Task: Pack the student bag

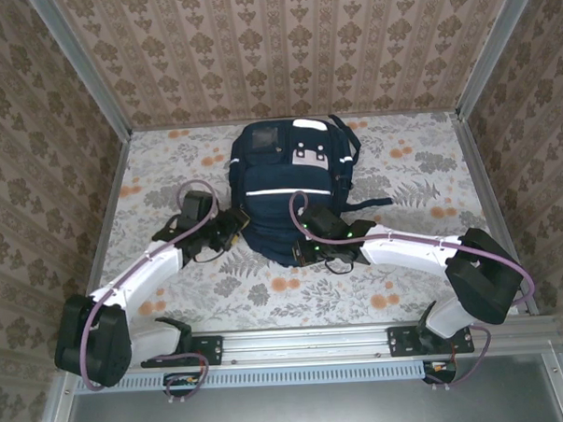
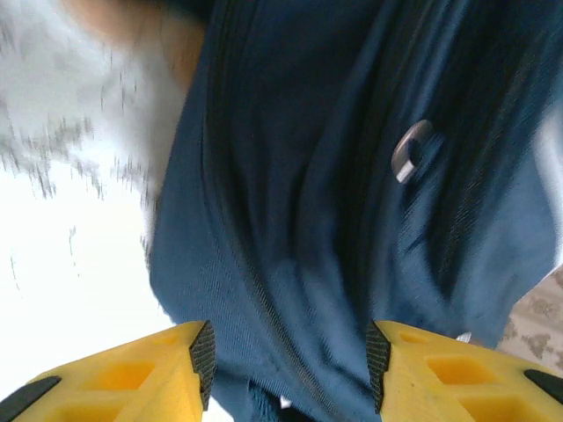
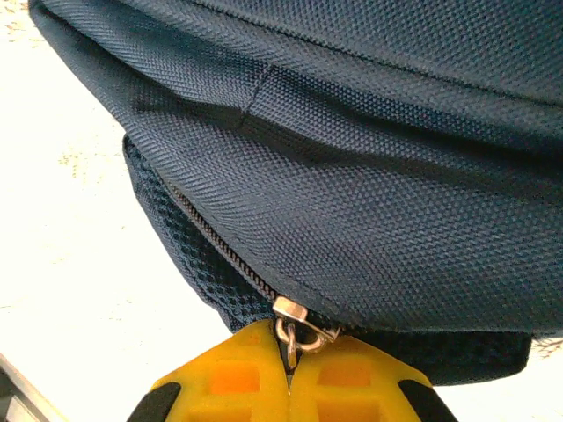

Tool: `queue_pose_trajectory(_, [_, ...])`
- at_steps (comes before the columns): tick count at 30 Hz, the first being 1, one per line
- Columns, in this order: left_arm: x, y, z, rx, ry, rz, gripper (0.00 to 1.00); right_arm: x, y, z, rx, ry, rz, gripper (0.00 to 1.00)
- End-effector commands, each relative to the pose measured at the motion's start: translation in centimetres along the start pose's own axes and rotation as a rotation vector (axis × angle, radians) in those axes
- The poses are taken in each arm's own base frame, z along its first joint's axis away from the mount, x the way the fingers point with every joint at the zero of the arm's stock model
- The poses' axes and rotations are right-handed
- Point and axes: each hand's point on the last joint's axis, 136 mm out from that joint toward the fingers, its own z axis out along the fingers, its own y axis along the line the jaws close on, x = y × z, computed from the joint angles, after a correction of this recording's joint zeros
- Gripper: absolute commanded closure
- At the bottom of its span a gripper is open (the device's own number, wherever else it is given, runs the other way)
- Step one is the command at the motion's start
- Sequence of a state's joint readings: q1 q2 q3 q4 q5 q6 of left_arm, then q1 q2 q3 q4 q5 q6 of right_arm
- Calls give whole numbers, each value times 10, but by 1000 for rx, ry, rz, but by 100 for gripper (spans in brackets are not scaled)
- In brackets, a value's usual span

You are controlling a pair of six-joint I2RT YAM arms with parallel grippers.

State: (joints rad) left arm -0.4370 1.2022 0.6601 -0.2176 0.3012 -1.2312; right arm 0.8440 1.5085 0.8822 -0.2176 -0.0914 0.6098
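Navy student bag, white stripes, lies front-up, long axis running near-to-far. Left gripper parted, holding nothing. Right gripper pinched on zipper pull.

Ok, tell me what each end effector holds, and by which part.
Right end effector: shut on the zipper pull of the bag. Left end effector: open over the bag, holding nothing.

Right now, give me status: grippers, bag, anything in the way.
Status: left gripper open, facing student bag. Bag flat on table. Right gripper shut on zipper pull at bag's near edge. Nothing seen blocking either arm.
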Motion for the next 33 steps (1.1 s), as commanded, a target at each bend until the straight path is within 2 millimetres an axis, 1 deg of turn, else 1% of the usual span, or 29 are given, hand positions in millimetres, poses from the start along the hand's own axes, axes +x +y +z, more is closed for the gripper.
queue_pose_trajectory(1, [20,3,9,-7,50,-45,50,-12,28,-4,-93,-26,-1,100])
queue_pose_trajectory(3, [27,1,14,-17,60,-26,50,-11,28,-4,-95,-29,4,100])
queue_pose_trajectory(7, [38,8,30,-54,62,-36,52,-10,24,-2,-85,-38,8,100])
queue_pose_trajectory(9, [39,8,39,-62,62,-34,52,-8,24,-1,-88,-40,13,100])
queue_pose_trajectory(12, [36,15,50,-101,62,-39,54,-6,23,1,-89,-35,13,100])
queue_pose_trajectory(13, [35,17,52,-111,55,-35,57,-6,22,1,-86,-32,13,100])
queue_pose_trajectory(15, [29,23,52,-133,27,-30,67,-5,21,1,-74,-27,1,100])
queue_pose_trajectory(17, [20,26,45,-151,-7,-13,79,-4,16,1,-52,-24,-11,100])
queue_pose_trajectory(18, [15,26,38,-161,-29,5,83,-4,15,2,-44,-23,-16,100])
queue_pose_trajectory(19, [11,28,32,-173,-46,20,86,-3,14,2,-40,-22,-19,100])
queue_pose_trajectory(22, [-4,30,11,-186,-103,64,91,-3,13,5,-29,-17,-25,100])
queue_pose_trajectory(25, [-13,40,-3,-196,-122,57,91,-5,14,11,-25,-3,-32,100])
queue_pose_trajectory(26, [-22,46,-9,-196,-138,32,91,-6,14,12,-20,0,-35,100])
queue_pose_trajectory(28, [-30,55,-16,-198,-147,12,90,-8,15,14,-16,3,-42,100])
queue_pose_trajectory(31, [-42,59,-26,-206,-158,23,83,-12,20,18,-28,9,-51,100])
queue_pose_trajectory(33, [-50,57,-34,-226,-161,60,75,-16,27,21,-46,15,-50,100])
